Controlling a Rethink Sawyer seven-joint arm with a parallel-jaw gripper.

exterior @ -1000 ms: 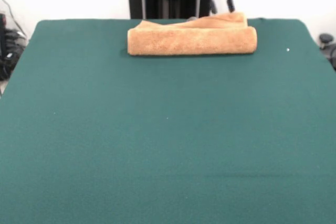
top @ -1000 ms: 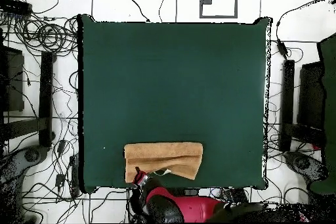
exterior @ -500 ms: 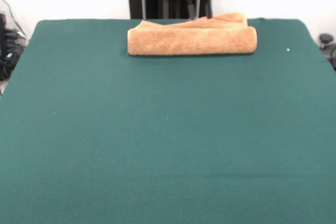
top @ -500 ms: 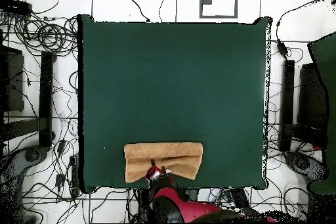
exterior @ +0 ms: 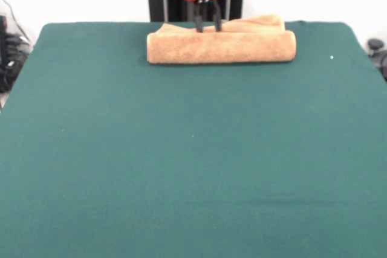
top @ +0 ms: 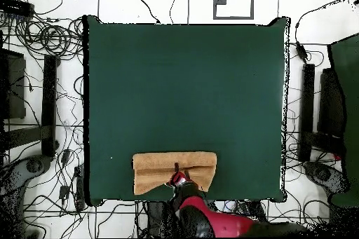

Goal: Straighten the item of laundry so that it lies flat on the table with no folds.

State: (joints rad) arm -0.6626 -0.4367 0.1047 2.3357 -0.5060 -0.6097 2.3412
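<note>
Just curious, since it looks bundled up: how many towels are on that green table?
1. A single orange-tan towel lies folded over at the table's edge nearest the robot, right under the gripper. Whether the fold hides another cannot be seen.

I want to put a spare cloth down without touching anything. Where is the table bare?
Nearly all of the table is bare green: everything from the folded towel toward the camera-side edge, plus strips at either end of the towel. The only crowded part is the pedestal-side edge, where the gripper stands open over the towel.

A glossy red rounded wrist housing carries the claw (exterior: 207,26), two thin black prongs
</note>
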